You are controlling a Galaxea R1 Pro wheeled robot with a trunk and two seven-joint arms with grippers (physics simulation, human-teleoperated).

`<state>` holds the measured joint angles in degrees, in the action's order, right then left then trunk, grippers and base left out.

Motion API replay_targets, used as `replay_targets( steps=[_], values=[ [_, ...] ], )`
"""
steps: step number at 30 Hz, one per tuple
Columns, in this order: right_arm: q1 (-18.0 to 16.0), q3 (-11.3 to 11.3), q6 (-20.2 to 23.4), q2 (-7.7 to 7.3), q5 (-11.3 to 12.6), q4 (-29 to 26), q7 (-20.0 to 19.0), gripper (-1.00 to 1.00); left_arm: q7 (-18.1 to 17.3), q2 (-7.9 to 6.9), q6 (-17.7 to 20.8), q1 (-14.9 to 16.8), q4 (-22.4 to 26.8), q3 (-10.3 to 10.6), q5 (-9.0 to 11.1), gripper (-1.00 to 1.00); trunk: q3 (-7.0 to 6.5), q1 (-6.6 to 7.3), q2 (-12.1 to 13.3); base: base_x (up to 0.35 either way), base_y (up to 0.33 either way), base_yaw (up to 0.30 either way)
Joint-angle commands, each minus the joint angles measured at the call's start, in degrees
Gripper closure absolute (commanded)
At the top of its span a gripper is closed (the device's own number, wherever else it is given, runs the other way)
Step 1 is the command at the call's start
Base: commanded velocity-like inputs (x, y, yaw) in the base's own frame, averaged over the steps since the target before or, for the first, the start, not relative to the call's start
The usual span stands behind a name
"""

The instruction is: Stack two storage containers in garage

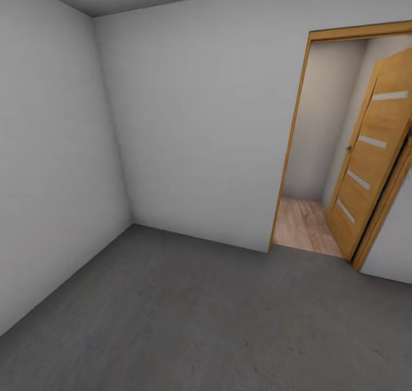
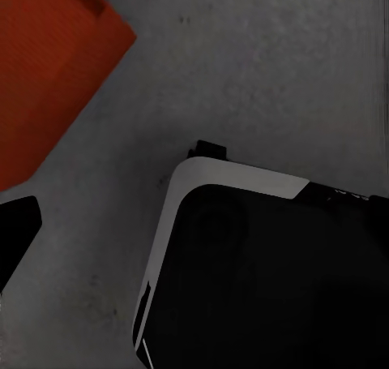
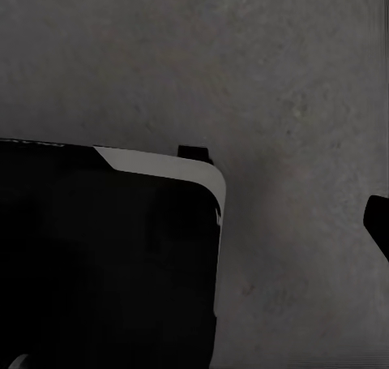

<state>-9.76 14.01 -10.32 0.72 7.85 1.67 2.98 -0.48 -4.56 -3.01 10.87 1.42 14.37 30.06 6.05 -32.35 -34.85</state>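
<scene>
One red-orange storage container [image 2: 49,69] shows in the left wrist view, over the dark grey concrete floor [image 2: 267,69] of the garage. A single dark fingertip [image 2: 16,231] of my left hand shows at the picture's edge, apart from the container. In the right wrist view a dark fingertip [image 3: 378,223] hangs over bare floor [image 3: 284,77]. Whether either pair of jaws is open or shut does not show. The head view looks across the garage floor [image 1: 189,322] toward its white walls.
My own black, white-edged base [image 2: 267,280] sits close under both wrists [image 3: 105,255]. An open wooden door [image 1: 372,156] at the right of the far wall leads to a passage with a light wood plank floor [image 1: 303,225]. White walls meet in the corner at left [image 1: 114,122].
</scene>
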Motion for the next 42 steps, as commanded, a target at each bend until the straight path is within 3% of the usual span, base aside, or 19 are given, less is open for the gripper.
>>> replay_targets(
  steps=[1,42],
  values=[
    [-0.09,0.49,-0.32,0.04,0.58,0.18,0.07,-1.0,-0.05,-0.01,-0.15,0.02,-0.01,0.49,0.53,-1.0,0.1,-0.02,-0.09,0.0,0.0,-0.291],
    [-0.12,0.49,-0.32,-0.08,0.58,0.18,0.09,-1.0,-0.05,-0.01,-0.15,0.02,-0.01,0.49,0.53,-1.0,0.1,-0.02,-0.09,0.0,0.0,-0.291]
  ],
)
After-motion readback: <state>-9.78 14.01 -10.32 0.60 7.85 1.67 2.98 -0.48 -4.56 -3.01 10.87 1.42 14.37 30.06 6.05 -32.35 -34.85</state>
